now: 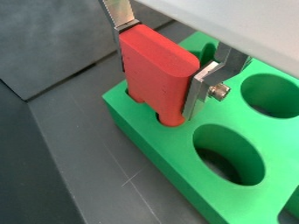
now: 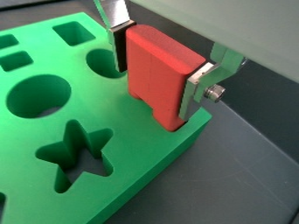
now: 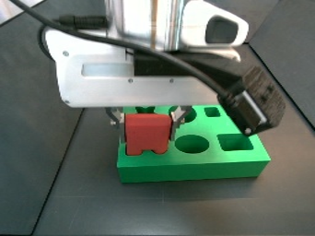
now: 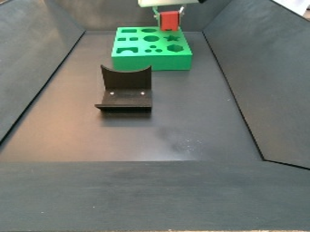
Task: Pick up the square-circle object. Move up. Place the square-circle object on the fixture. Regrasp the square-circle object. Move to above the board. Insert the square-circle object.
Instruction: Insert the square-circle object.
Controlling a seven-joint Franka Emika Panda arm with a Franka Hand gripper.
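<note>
The gripper (image 1: 163,72) clamps the small red plastic square-circle object (image 1: 158,77), its lower end inside a cut-out of the bright green rectangular board (image 2: 117,188).

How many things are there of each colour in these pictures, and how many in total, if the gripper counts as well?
Red: 1, the square-circle object, held over a corner of the board.
Green: 1, the board.
Dark: 1, the fixture, standing apart on the floor.
Silver: 1, the gripper, shut on the red piece.
Total: 4
</note>
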